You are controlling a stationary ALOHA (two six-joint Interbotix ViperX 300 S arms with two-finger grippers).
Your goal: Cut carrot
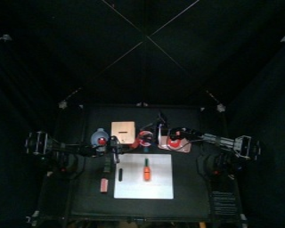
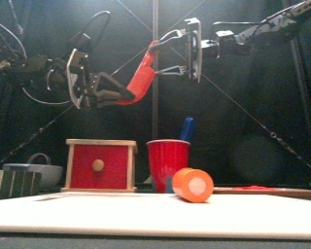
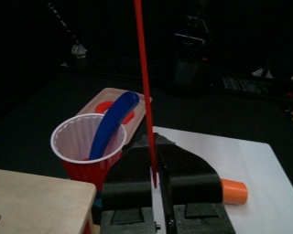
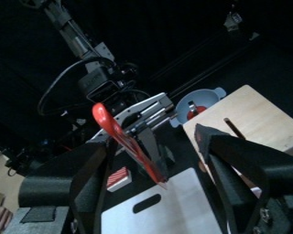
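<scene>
I hold the thin red knife [image 3: 140, 73] clamped in the left gripper [image 3: 159, 163]; the right gripper [image 2: 192, 53] stands wide open. Next move, as I judge it: lower the blade onto the small orange carrot [image 2: 190, 184].

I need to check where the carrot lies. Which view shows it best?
The top view: the whole carrot lies lengthwise on the white board. The front view shows only its end; the left wrist view a tip; the right wrist view none.

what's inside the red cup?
A blue utensil stands tilted inside the red cup, its handle sticking out over the rim. Its lower end and the cup's bottom are hidden.
</scene>
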